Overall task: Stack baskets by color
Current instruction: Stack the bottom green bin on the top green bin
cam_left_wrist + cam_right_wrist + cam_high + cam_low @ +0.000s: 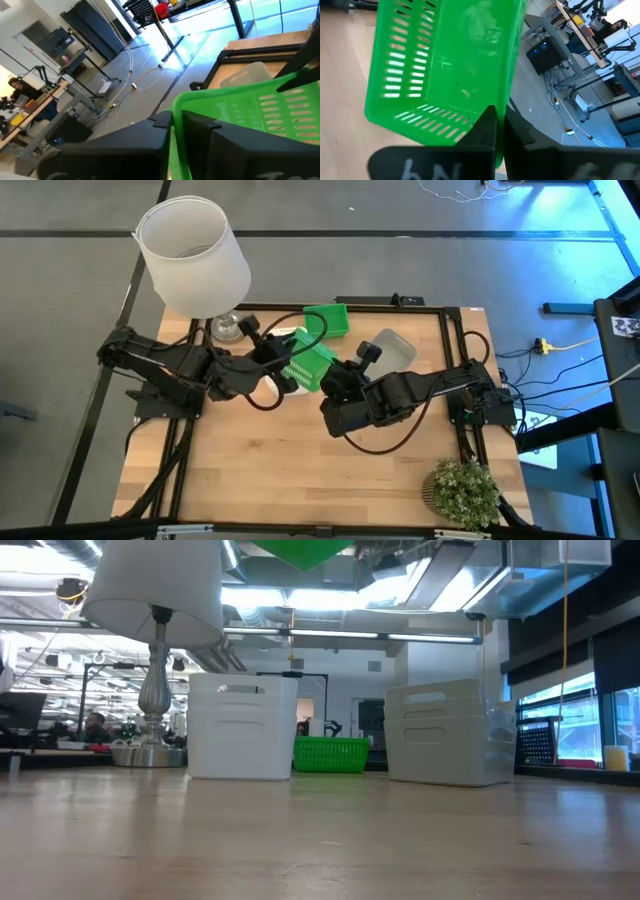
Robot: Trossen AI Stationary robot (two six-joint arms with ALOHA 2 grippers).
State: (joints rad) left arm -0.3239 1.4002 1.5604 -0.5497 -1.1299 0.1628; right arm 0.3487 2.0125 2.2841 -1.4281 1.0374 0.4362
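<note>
Green slotted plastic, a rounded-corner basket point(308, 366) hangs tilted above the counter point(270, 480), both grippers' fingers clamped on its rim: left gripper point(175, 131), right gripper point(499, 125). Another green basket point(330, 320), white basket point(242, 727) and translucent grey basket point(447, 732) rest on pale wood planks near a white lampshade point(192, 255).

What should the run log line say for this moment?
left gripper: shut on green basket | right gripper: shut on green basket | basket: lifted
</note>
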